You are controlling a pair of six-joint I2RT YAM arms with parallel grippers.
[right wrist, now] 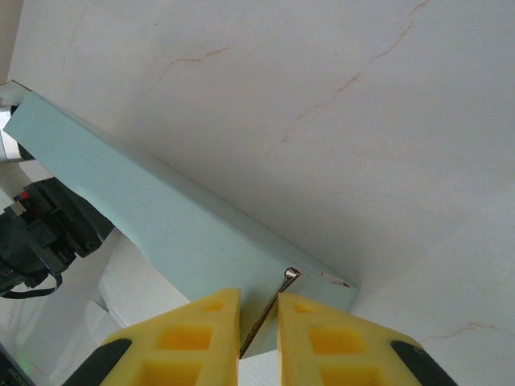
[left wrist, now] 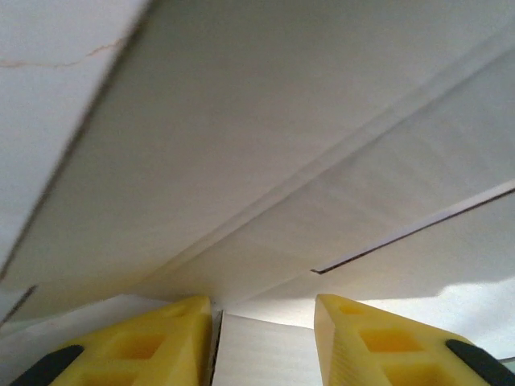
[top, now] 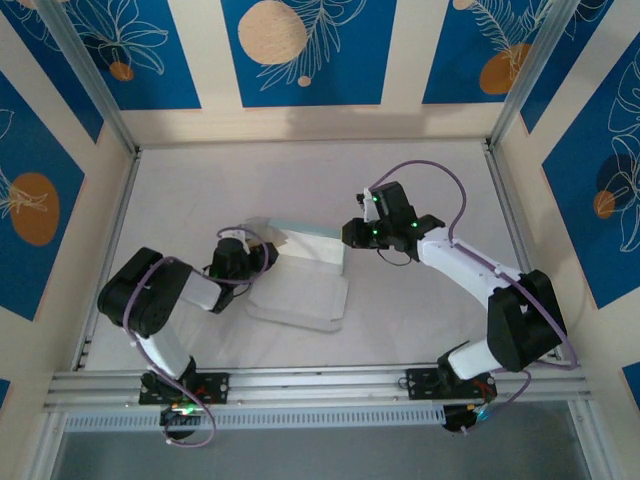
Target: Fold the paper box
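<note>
The thin die-cut paper box (top: 300,300), white on one face and mint-green on the other, lay at the middle of the white table (top: 400,335) with one mint wall raised. The right gripper (right wrist: 259,304) pinched that wall's end on the table's right side. The left gripper (left wrist: 264,304), on the table's left, had its jaws spread before white card. The fold would likely go best with a steady right pinch and left pressure along the crease.

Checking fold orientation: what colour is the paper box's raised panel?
Pale mint green; the paper box panel shows best in the right wrist view.
</note>
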